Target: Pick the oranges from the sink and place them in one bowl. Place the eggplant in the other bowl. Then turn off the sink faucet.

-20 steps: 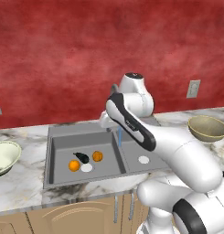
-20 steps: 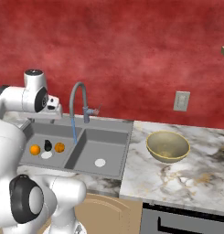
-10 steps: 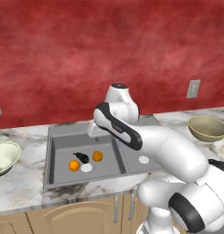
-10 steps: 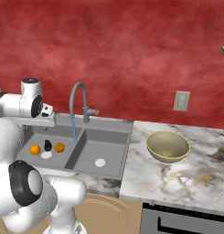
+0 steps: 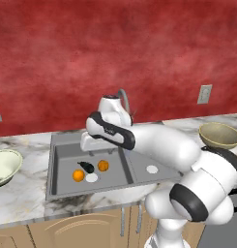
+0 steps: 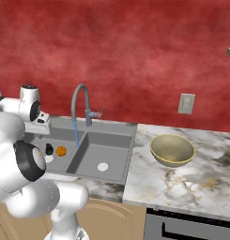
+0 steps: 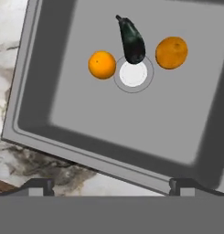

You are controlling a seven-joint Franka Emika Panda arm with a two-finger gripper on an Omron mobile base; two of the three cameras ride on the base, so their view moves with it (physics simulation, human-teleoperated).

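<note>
Two oranges (image 7: 102, 64) (image 7: 171, 52) lie in the sink's left basin (image 7: 131, 119), either side of the white drain (image 7: 133, 74). The dark eggplant (image 7: 131, 41) lies between them, its end over the drain. In the left base view the oranges (image 5: 78, 175) (image 5: 103, 165) and eggplant (image 5: 86, 167) sit just in front of my gripper (image 5: 89, 145), which hangs above the basin's back part. The gripper (image 7: 112, 187) is open, its tips wide apart and holding nothing. The tan bowl (image 5: 219, 134) stands on the right counter, the cream-white bowl (image 5: 1, 164) on the left. The faucet (image 6: 80, 101) runs a blue stream.
The right basin (image 6: 104, 152) holds only its white drain (image 6: 103, 166). The marble counter (image 6: 191, 178) surrounds the sink, and a red wall with an outlet (image 6: 186, 103) stands behind it. My arm (image 5: 154, 140) crosses in front of the faucet in the left base view.
The arm has swung left from beside the faucet, and the hand now hangs over the left basin. The fruit and the bowls have not moved.
</note>
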